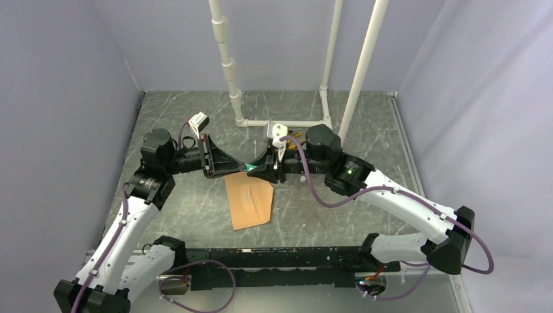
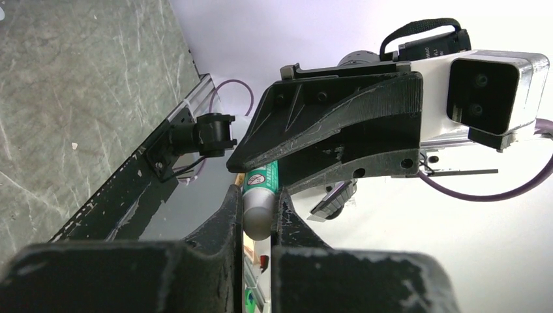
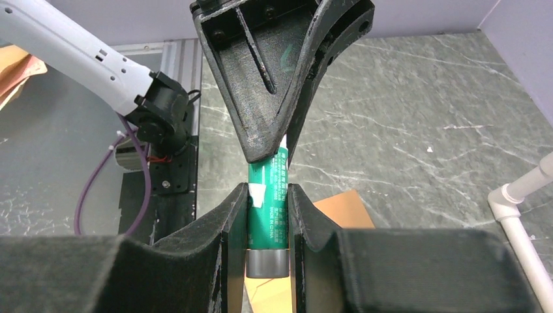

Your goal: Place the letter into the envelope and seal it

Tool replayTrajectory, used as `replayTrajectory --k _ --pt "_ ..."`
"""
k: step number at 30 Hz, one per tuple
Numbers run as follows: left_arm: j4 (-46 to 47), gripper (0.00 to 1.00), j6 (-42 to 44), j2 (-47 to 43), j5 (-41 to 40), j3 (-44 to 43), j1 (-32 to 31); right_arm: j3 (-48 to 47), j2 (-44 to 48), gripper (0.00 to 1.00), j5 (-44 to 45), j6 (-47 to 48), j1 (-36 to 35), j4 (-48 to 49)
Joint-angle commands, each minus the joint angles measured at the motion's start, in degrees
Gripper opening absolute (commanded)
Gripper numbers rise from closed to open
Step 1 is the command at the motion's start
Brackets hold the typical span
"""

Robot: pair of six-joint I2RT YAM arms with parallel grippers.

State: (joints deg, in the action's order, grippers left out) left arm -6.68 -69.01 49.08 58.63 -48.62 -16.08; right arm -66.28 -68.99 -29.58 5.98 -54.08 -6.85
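The brown envelope [image 1: 249,203] lies flat on the table, just below where the two grippers meet, and its corner [image 3: 345,210] shows in the right wrist view. The letter is hidden from view. A green glue stick [image 1: 250,168] hangs level above the envelope between both grippers. My left gripper [image 2: 259,195] is shut on the stick's rounded grey end [image 2: 258,218]. My right gripper [image 3: 269,192] is opening around the green body [image 3: 269,222], with a flat grey end sticking out behind its fingers. The two grippers point tip to tip, almost touching.
White pipe stands [image 1: 287,122] rise from the table behind the grippers. A black rail [image 1: 274,257] runs along the near edge between the arm bases. Grey walls close in both sides. A bit of peach paper [image 3: 14,65] shows far left beyond the rail.
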Motion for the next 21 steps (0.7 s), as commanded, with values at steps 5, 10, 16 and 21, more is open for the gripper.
replayTrajectory --k 5,10,16,21 --pt "17.9 0.03 -9.8 -3.0 -0.8 0.9 -0.5 4.9 5.4 0.70 -1.7 -13.3 1.6 17.1" --pt "23.2 0.03 -12.0 -4.6 -3.3 -0.7 -0.5 13.8 8.5 0.80 -3.3 -26.3 2.0 39.0" --pt "30.1 0.02 -17.8 -3.4 -3.5 -1.2 -0.6 14.0 5.9 0.75 -6.6 -24.6 1.7 50.3" --pt "35.1 0.03 -23.2 -2.6 -4.4 -0.9 -0.6 11.6 3.9 0.71 -6.8 -12.9 1.1 52.4"
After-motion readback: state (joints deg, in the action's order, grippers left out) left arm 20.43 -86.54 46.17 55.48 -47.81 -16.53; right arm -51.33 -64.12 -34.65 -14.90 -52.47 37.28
